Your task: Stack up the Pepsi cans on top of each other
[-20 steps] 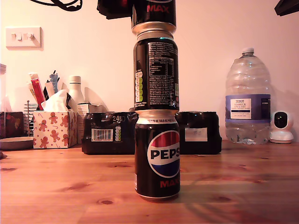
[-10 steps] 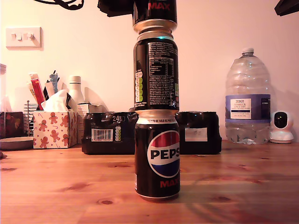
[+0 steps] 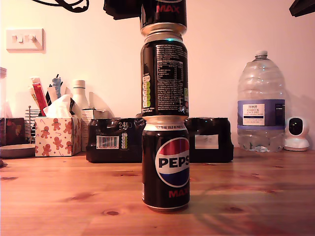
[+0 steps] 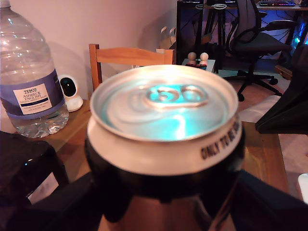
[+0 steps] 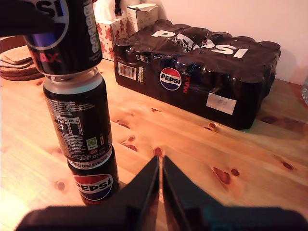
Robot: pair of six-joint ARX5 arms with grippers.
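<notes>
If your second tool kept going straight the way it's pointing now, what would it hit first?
Probably the bare wooden table. My second tool, tips nearly together, points down past the stacked Pepsi cans, short of the Pepsi multipack, though depth is unclear.

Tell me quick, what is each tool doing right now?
My first gripper: shut on the top Pepsi can.
My second gripper: shut, holding nothing.

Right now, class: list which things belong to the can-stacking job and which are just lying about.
Job: bottom Pepsi can, middle Pepsi can, top Pepsi can, held by my first claw.

Lying about: Pepsi Max multipack, water bottle, tissue box, white camera.
</notes>
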